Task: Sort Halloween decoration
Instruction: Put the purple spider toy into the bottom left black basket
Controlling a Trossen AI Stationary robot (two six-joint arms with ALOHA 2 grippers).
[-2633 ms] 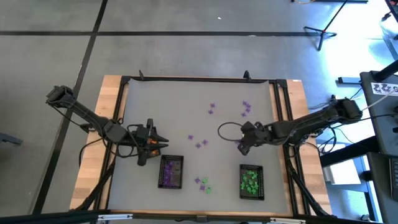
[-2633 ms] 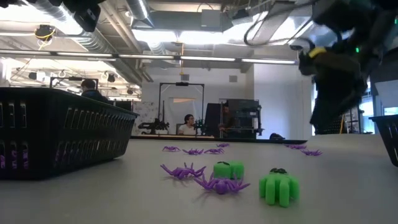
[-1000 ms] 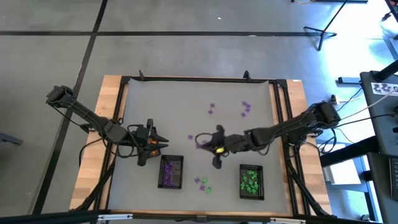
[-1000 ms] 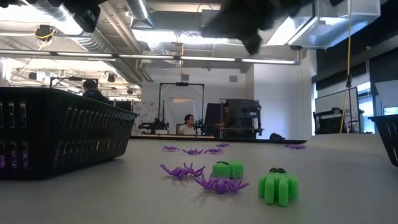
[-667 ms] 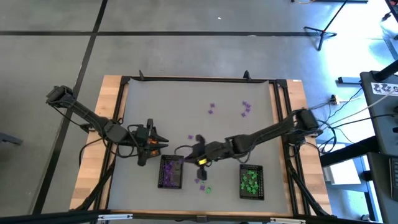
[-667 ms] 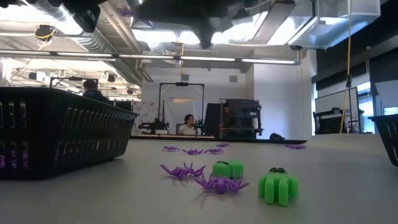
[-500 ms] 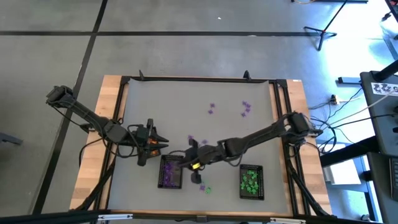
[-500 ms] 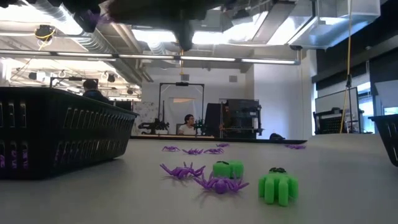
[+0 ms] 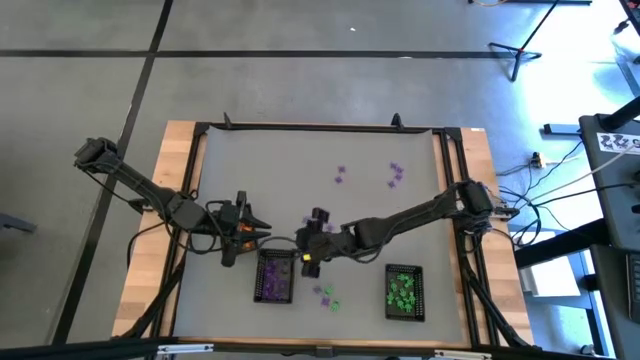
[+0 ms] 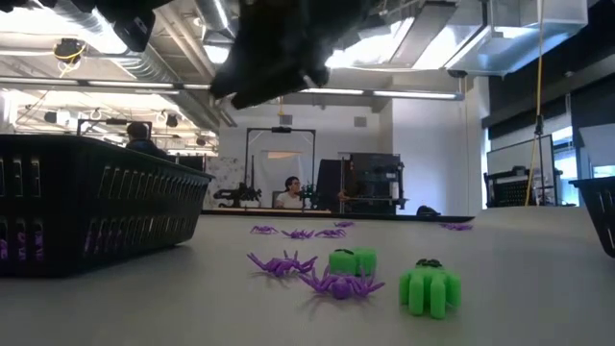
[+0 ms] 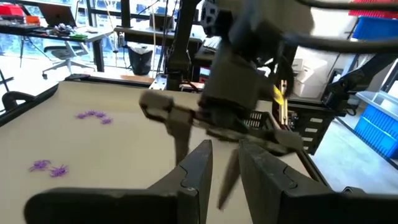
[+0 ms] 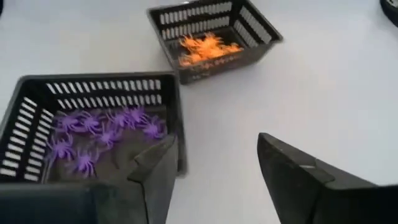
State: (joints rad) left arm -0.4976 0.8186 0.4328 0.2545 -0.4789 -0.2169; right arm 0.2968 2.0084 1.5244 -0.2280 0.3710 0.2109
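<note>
Your right hand (image 12: 214, 168) hangs just beside the tray of purple spiders (image 12: 99, 134), near the front edge of the bench (image 9: 300, 165). Its two fingers are wide apart and nothing is between them. My guess is that it came here to drop a purple spider in with the others, because each colour has its own tray.

The orange ones (image 12: 208, 45) sit in a second tray, just past the purple tray. The green ones fill a third tray (image 9: 404, 292) near the front right corner of the bench.

Your left hand (image 9: 243, 228) waits near the left edge of the bench, just behind the purple tray. Its fingers (image 11: 198, 168) are close together, with a small gap. They do not hold anything.

More toys are not sorted yet. Some purple spiders (image 9: 397, 174) lie toward the back right of the bench. A small bunch of purple and green ones (image 10: 351, 269) lies by the front edge, between the purple tray and the green tray. You could go for one of those next.
</note>
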